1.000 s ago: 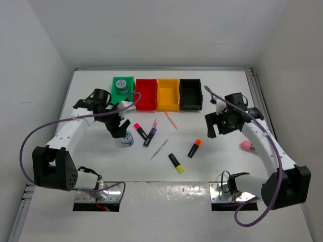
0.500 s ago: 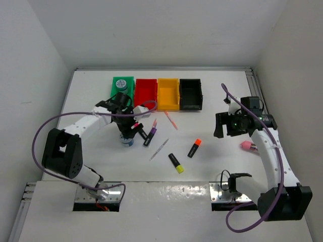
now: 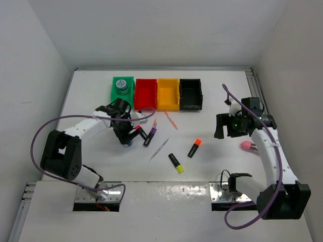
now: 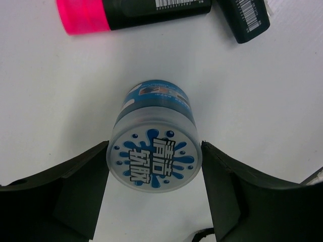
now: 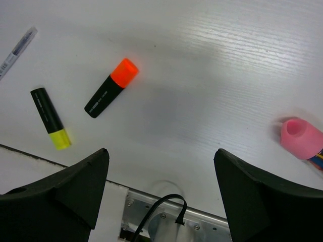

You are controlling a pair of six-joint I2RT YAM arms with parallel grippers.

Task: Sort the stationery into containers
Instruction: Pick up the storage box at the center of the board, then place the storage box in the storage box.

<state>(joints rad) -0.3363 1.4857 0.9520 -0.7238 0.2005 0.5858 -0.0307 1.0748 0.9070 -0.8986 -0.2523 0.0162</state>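
A blue-white roll (image 4: pixel 154 161) stands upright on the table, and my left gripper (image 4: pixel 155 151) is closing on it, one finger at either side. From above the roll (image 3: pixel 128 143) shows only just under that gripper (image 3: pixel 126 135). Another roll (image 3: pixel 121 85) lies in the green bin (image 3: pixel 114 92). The pink-capped highlighter (image 4: pixel 126 10) and the purple one (image 3: pixel 150 135) lie just past the first roll. My right gripper (image 3: pixel 224 126) hangs open over bare table, nothing between its fingers (image 5: pixel 75 186). The orange highlighter (image 5: pixel 111 88), the yellow one (image 5: pixel 50 118) and a pink block (image 5: pixel 301 138) lie around it.
Red (image 3: pixel 145 103), yellow-orange (image 3: pixel 168 105) and black (image 3: pixel 191 104) bins stand in a row beside the green one at the back. A pink pen (image 3: pixel 171 120) and a grey pen (image 3: pixel 159 149) lie mid-table. White walls close in on both sides.
My left gripper swung in over the roll, came down around it, and its jaws began to close on it. The right arm shifted right early on, then held still.
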